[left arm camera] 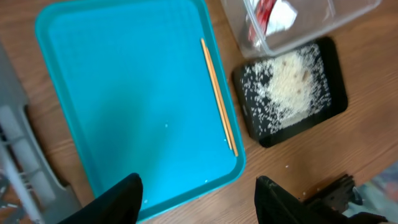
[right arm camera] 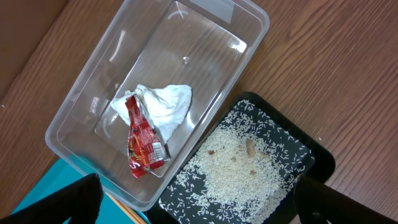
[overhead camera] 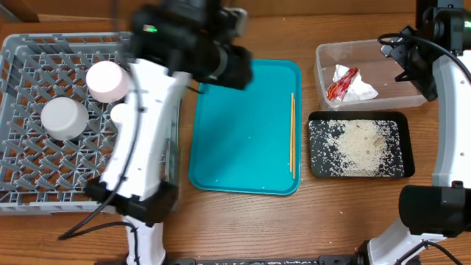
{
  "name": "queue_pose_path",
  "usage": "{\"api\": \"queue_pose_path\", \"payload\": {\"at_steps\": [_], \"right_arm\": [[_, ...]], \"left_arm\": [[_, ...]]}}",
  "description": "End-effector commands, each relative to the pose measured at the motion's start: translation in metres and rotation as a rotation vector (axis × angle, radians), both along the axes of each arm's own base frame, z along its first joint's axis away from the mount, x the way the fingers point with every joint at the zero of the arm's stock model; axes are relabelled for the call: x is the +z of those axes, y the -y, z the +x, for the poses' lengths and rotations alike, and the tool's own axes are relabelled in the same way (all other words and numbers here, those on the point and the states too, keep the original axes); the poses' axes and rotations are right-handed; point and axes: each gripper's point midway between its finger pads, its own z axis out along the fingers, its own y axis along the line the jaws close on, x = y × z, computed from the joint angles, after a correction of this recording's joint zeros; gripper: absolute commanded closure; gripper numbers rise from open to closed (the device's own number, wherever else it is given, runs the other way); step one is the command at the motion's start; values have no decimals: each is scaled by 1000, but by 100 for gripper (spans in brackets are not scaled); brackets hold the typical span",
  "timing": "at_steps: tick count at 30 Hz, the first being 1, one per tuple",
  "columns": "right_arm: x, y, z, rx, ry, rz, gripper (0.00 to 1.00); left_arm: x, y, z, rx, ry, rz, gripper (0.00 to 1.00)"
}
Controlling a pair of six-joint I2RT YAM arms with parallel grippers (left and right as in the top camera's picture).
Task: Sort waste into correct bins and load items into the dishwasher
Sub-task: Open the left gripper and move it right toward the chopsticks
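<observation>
While the left arm [overhead camera: 140,125] reaches over the scene, the grey dish rack [overhead camera: 29,169] sits at the far left of the wooden table [overhead camera: 243,221]. It holds a pinkish bowl [overhead camera: 107,79] towards its far side. A white bowl [overhead camera: 65,118] stands just nearer and to the left of it, and the two are close but apart. The arm hides the rack's right part.

Just right of the rack lies the teal tray [overhead camera: 243,125]. A pair of wooden chopsticks [overhead camera: 292,132] lies along its right rim, and a few tiny specks dot its floor. In the left wrist view the left gripper [left arm camera: 199,182] hangs above the tray, its jaws spread with nothing between them.

Further right, on the far side, stands the clear tub [overhead camera: 324,59]. Inside it a crumpled white tissue [right arm camera: 163,106] lies with the red wrapper [right arm camera: 143,140] resting against it. Just beside the tub, on the near side, lies the black tray [overhead camera: 318,158], with rice grains [overhead camera: 358,145] heaped in the middle and scattered thinly towards the walls.

In the right wrist view the right gripper [right arm camera: 199,183] hovers above both bins, its jaws spread wide and empty, touching neither.
</observation>
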Motion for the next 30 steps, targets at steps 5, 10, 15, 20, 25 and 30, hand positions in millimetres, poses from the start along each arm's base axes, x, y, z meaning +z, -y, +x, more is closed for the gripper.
{"api": "queue_pose_path", "payload": {"at_steps": [5,10,15,20,25,30], "right_arm": [[4,1,0,3,11,-14,0],[4,1,0,2,11,-14,0],[4,1,0,3,11,-14,0],[4,1,0,3,11,-14,0],[4,1,0,3,11,-14,0],[4,1,0,3,11,-14,0]], "left_arm": [[-76,55,-6,-16,-100,211,42],[-121,80,-13,-76,-180,273,45],[-154,92,-17,-104,-244,308,44],[-169,94,-16,-106,-268,327,43],[-170,95,-15,-106,-267,326,41],[-171,93,-16,-107,-274,332,39]]}}
